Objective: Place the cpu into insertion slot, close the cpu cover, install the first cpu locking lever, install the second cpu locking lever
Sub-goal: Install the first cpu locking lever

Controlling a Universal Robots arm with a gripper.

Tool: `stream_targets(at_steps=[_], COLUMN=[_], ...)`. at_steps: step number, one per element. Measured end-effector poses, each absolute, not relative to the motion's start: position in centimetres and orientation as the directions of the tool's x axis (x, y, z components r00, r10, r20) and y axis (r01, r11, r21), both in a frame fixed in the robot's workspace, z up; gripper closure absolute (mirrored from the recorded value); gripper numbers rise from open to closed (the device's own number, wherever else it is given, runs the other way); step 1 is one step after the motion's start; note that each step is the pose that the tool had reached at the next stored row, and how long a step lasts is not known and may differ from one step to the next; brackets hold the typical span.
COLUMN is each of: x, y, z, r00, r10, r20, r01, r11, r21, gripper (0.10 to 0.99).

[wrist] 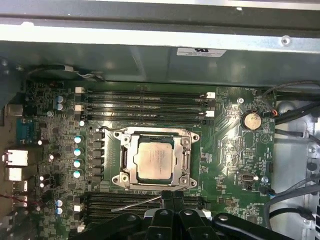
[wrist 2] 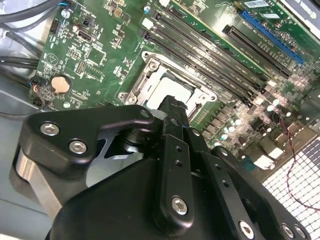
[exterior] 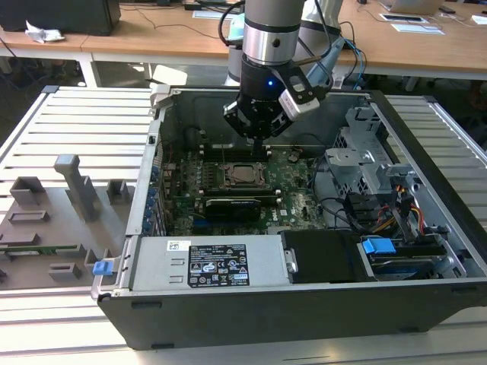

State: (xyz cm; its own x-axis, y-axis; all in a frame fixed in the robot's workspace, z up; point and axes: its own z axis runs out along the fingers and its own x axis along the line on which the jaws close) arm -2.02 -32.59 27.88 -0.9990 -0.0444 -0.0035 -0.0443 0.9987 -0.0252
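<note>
Silver-grey cpu [wrist: 156,161] is seated under the lowered cpu cover [wrist: 126,162]; the gripper [wrist: 171,197], fingers pressed together, is held at the unlatched locking lever [wrist: 136,204], which could be slipped off and sprung upward

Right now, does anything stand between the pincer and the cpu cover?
Nothing visible does. In the first wrist view the pincer hangs just beside the cpu cover, which lies around the cpu. A thin metal lever ends next to the pincer, off to the side.
</note>
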Motion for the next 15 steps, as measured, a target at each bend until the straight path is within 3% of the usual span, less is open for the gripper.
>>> stream_targets(at_steps=[15], x=[-2.01], y=[-32.59], z=[27.88], r00=[-0.987], r10=[-0.159], r20=[-0.003], r01=[-0.159], r11=[0.987], r21=[-0.025], gripper=[0.976])
